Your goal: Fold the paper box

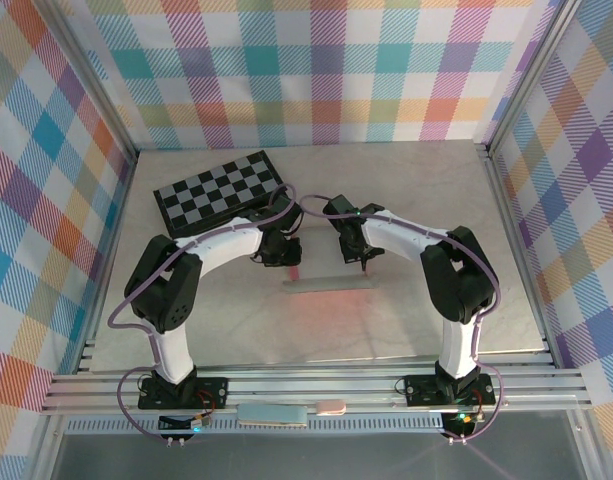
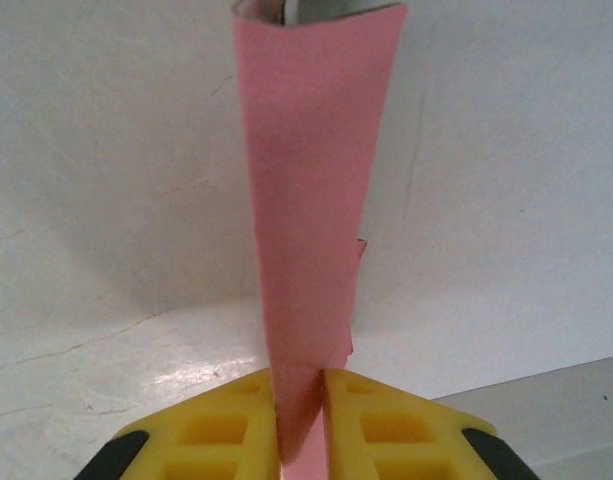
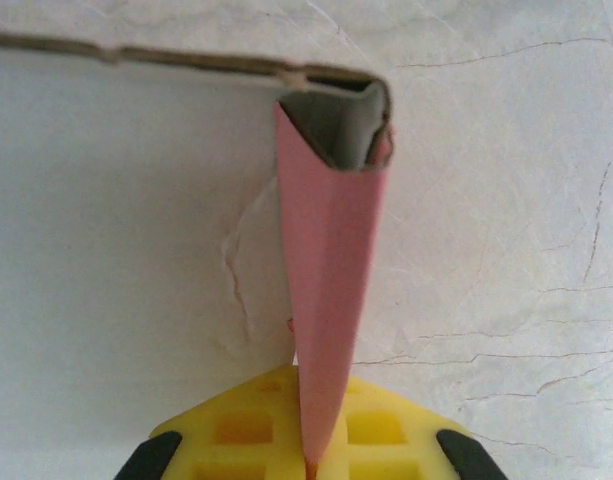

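From here the largest thing is the pale veined table (image 1: 406, 200), and on it the biggest loose item is the black-and-grey checkered board (image 1: 218, 190). It lies flat at the far left, close behind the left gripper, but I judge it no obstacle unless the left elbow swings back. The paper box (image 1: 329, 284) sits mid-table between the two arms, a broad pale panel with a front flap running left to right, with pink card standing up at each gripper. It is thin card, so I expect it to be very light and stiff only along its creases. It will probably buckle or tear at the slits if squeezed mid-panel, and slide on the smooth top when pushed. I would take it by a flap edge close to a crease, never across an open span. The left gripper (image 2: 301, 385) is easing its yellow pads open around the left-hand flap, card standing between them. The right gripper (image 3: 311, 400) is clamped on the right-hand flap, whose far end curls into a small tube showing the pale reverse. The likeliest hindrance, to my eye, is the two wrists crowding each other over so short a piece
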`<action>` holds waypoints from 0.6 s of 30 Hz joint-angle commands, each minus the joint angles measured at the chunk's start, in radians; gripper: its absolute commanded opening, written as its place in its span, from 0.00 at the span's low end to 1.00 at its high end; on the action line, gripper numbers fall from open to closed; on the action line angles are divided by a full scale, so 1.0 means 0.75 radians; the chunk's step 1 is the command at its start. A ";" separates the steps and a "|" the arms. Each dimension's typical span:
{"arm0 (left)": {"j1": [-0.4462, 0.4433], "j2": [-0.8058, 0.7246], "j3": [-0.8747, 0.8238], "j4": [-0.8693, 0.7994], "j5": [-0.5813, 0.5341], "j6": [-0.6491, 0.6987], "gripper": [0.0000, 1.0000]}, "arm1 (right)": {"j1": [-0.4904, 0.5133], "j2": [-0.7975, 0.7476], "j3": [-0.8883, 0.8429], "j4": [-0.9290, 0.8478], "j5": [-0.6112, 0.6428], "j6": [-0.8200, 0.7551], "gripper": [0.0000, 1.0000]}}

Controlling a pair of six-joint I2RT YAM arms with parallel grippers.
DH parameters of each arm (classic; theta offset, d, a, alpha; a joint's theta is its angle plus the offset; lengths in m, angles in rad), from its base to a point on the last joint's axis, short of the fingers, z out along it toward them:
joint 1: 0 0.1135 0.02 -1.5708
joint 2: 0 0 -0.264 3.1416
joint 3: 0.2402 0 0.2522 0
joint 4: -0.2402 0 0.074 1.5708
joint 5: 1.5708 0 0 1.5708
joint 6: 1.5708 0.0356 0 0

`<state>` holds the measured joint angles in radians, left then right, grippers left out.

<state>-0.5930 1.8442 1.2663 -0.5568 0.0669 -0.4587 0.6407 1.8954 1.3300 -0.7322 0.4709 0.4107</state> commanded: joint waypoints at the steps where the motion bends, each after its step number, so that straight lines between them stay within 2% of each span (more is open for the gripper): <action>1: 0.009 0.016 0.025 0.076 -0.025 0.029 0.17 | 0.007 -0.042 -0.014 -0.042 0.002 -0.030 0.00; 4: 0.009 0.023 0.031 0.078 -0.075 0.056 0.17 | 0.007 -0.044 -0.019 -0.039 0.006 -0.028 0.00; 7: 0.009 0.041 0.040 0.067 -0.096 0.076 0.08 | 0.009 -0.047 -0.027 -0.028 0.011 -0.026 0.00; 14: 0.007 0.094 0.004 0.078 -0.185 0.071 0.11 | 0.020 -0.022 -0.018 -0.042 0.038 -0.006 0.00; 15: 0.006 0.095 0.002 0.076 -0.213 0.065 0.10 | 0.021 -0.018 -0.017 -0.049 0.052 0.003 0.00; 17: 0.002 0.091 -0.002 0.060 -0.279 0.041 0.00 | 0.023 -0.011 -0.011 -0.069 0.084 0.025 0.00; 18: -0.001 0.088 -0.004 0.049 -0.302 0.028 0.00 | 0.025 -0.009 -0.010 -0.075 0.092 0.032 0.00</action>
<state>-0.5999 1.8797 1.2739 -0.5098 -0.0174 -0.4305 0.6464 1.8877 1.3277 -0.7330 0.4908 0.4198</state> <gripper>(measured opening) 0.045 0.057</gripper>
